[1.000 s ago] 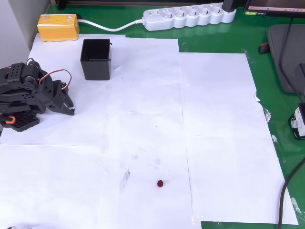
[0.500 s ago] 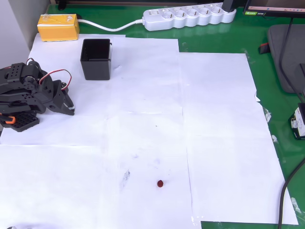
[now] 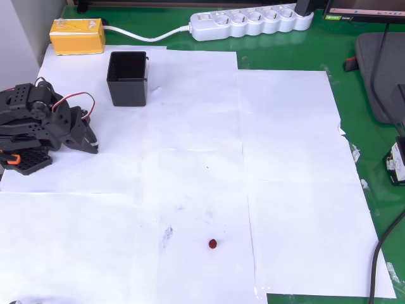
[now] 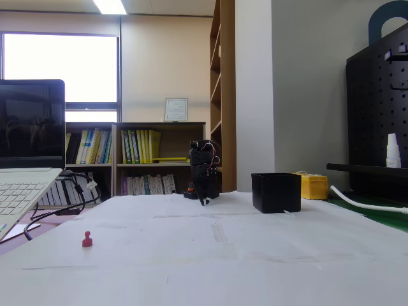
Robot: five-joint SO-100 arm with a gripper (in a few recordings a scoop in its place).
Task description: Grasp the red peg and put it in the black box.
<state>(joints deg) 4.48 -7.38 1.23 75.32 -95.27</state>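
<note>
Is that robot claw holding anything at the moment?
No. The gripper holds nothing; the red peg lies alone on the paper, far from it.

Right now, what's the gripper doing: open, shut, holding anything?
Gripper: folded near the arm's base, holding nothing; open or shut cannot be told. Red peg lies on the paper.

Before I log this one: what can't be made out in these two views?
- Gripper: overhead view, arm folded; open or shut unclear. Small and distant in the fixed view.
- Black box interior: dark overhead; wall hides it in the fixed view.
- Red peg: a mere dot overhead; small in the fixed view.
</note>
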